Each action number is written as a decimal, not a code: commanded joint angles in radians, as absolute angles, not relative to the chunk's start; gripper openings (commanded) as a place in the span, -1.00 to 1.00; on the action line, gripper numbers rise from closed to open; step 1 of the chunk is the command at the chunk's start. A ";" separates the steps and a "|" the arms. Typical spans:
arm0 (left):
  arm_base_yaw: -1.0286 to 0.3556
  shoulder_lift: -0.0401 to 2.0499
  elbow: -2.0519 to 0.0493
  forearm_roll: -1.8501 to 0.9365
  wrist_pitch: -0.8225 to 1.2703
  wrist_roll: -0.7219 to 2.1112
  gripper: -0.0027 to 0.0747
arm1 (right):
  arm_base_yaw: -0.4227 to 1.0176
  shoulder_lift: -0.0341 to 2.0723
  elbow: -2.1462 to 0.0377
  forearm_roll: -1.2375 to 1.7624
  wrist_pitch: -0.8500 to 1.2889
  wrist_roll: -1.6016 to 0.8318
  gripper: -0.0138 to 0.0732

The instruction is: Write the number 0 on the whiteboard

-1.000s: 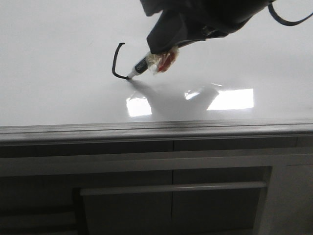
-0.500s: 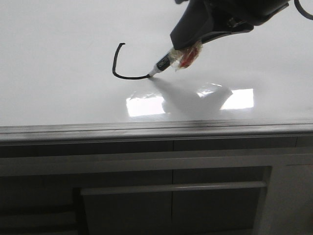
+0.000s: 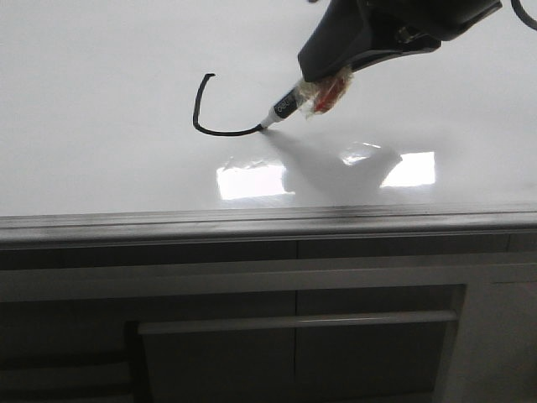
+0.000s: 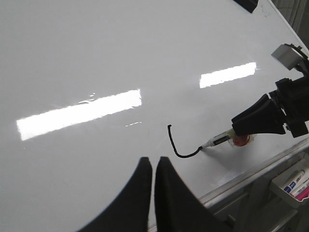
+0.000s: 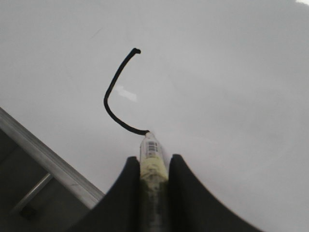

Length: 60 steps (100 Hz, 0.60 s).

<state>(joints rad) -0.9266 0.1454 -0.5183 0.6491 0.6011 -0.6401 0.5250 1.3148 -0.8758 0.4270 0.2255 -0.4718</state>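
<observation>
The whiteboard (image 3: 101, 101) lies flat, glossy white, with a grey edge rail (image 3: 252, 220). On it is a partial black stroke of the number 0 (image 3: 201, 117): a left side and a bottom curve. It also shows in the left wrist view (image 4: 175, 145) and the right wrist view (image 5: 112, 94). My right gripper (image 3: 323, 84) is shut on a marker (image 3: 285, 107) wrapped in tape; its tip touches the stroke's end. In the right wrist view the marker (image 5: 152, 154) sits between the fingers (image 5: 130, 183). My left gripper (image 4: 153, 162) is shut and empty, held well back from the stroke.
Bright light patches (image 3: 247, 180) reflect on the board near its front rail. Dark grey cabinet fronts (image 3: 294, 336) lie below the rail. A holder with spare markers (image 4: 294, 182) hangs by the board's edge in the left wrist view.
My right gripper has moved right with the marker, drawing the bottom of the stroke longer. In the last half second it moved only slightly.
</observation>
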 commanded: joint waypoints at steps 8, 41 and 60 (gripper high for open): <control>-0.925 0.158 -0.540 0.667 0.530 -0.651 -0.98 | 0.486 1.315 -0.887 0.366 0.060 -0.480 -0.81; -0.925 0.158 -0.540 0.667 0.530 -0.651 -0.98 | 0.486 1.315 -0.917 0.366 0.053 -0.480 -0.81; -0.925 0.158 -0.540 0.667 0.526 -0.651 -0.98 | 0.486 1.317 -0.938 0.366 0.058 -0.480 -0.81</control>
